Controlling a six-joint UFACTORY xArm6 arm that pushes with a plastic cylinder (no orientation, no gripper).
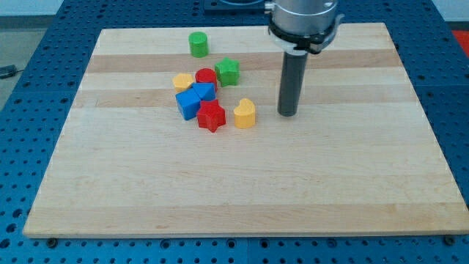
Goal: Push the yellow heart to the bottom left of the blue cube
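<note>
While my tip (287, 114) rests just right of the yellow heart (245, 114), apart, no pincer fitted, blue cube (188, 103) left beyond red star (211, 116), wooden board (220, 191).

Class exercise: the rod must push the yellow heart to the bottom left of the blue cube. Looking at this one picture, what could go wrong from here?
1. My tip stands to the view's right of the yellow heart; a straight push left would likely drive it into the red star.
2. The red star touches the blue cube, so the cube, the reference, may shift.
3. The cluster is tight; the other blue block could scatter.
</note>
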